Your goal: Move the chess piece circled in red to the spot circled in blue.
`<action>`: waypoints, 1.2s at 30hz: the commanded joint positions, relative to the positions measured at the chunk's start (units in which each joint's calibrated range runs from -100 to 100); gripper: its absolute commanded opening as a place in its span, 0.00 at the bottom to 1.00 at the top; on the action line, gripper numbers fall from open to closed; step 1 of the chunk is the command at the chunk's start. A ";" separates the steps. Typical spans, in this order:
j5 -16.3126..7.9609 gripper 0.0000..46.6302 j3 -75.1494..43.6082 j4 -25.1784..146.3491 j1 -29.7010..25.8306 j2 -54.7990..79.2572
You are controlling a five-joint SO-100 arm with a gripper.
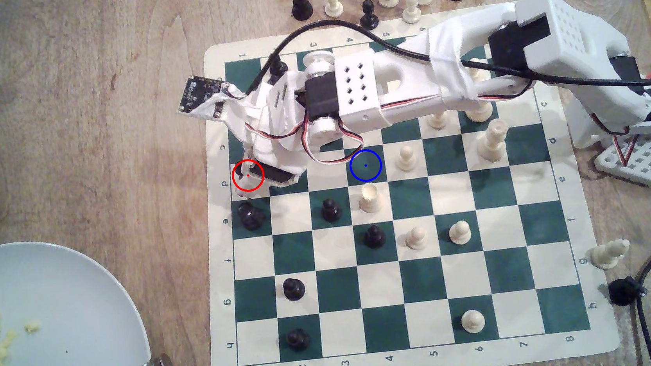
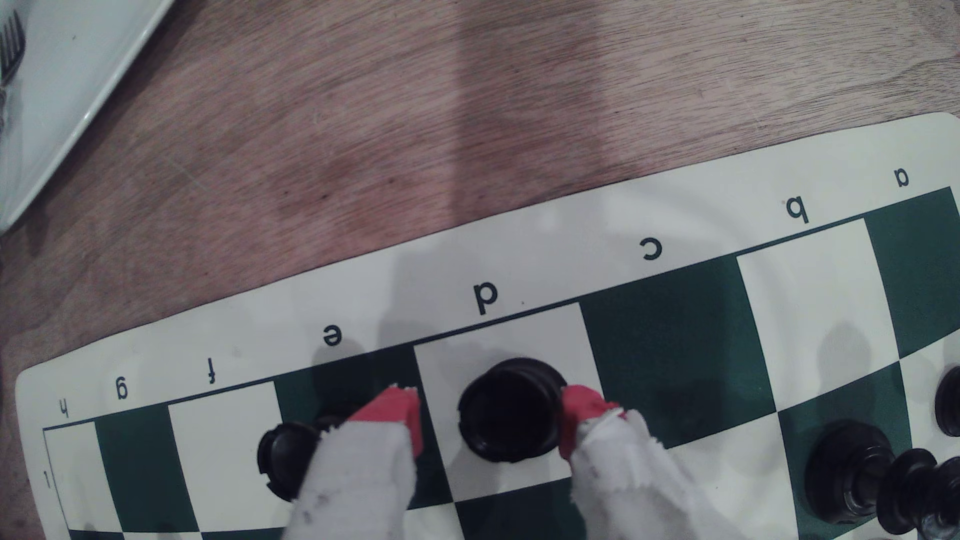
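Underneath, a green-and-white chessboard (image 1: 496,241) (vinyl mat) covers a wooden table (image 1: 87,134).

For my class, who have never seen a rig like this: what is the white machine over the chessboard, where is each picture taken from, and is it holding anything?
The white machine is a small robot arm. One picture looks down from above; the other comes from a camera on the arm's wrist. On the wooden table lie a chessboard, spare pieces and a plate. The gripper, with red-tipped fingers, straddles a black rook on the red-ringed white square. One finger seems to touch it, the other stands apart, so it is not yet gripped. The blue-ringed spot marks its destination.
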 commanded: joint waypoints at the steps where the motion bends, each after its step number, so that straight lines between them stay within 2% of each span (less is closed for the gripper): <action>1: 0.05 0.30 -4.46 -1.00 0.18 -2.92; 3: 0.05 0.29 -4.64 -1.00 0.18 -2.92; 5: 0.15 0.24 -4.82 -1.08 0.03 -2.92; 7: 0.29 0.07 -4.73 -1.08 -0.05 -3.01; 8: 0.29 0.03 -4.55 -1.33 -0.05 -3.01; 18: 0.24 0.03 -4.46 -1.98 -0.05 -4.45; 24: 0.24 0.03 -1.74 -2.06 0.73 -10.56; 30: 1.22 0.02 20.84 -7.88 0.03 -26.69; 36: 1.76 0.02 35.07 -9.27 1.20 -36.37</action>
